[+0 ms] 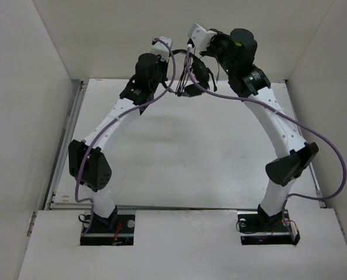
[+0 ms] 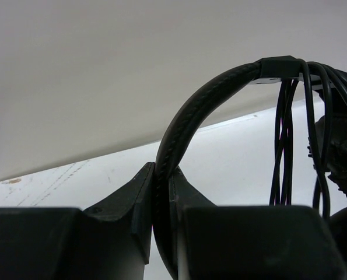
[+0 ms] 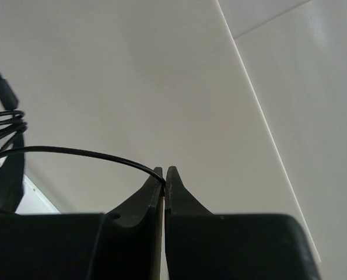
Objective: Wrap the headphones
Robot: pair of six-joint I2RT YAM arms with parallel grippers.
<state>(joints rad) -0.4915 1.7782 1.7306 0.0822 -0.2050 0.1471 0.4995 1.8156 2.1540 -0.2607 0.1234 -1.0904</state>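
The headphones [image 1: 195, 74] hang high above the far part of the table, between the two raised arms. My left gripper [image 2: 161, 169] is shut on the padded black headband [image 2: 211, 96], which arcs up and to the right out of the jaws. Several loops of the thin black cable [image 2: 286, 146] hang over the headband, and an earcup [image 2: 342, 153] shows at the right edge. My right gripper [image 3: 164, 172] is shut on a single strand of that cable [image 3: 74, 153], which curves off left toward the wound loops [image 3: 4, 122]. From above, the left gripper [image 1: 170, 64] and right gripper [image 1: 190, 49] stand close together.
White walls [image 1: 21, 87] close in the white table [image 1: 190, 151] on the left, back and right. A metal rail [image 1: 68, 134] runs along the table's left edge. Thick purple arm cables [image 1: 313, 137] loop beside both arms and pass near the headphones.
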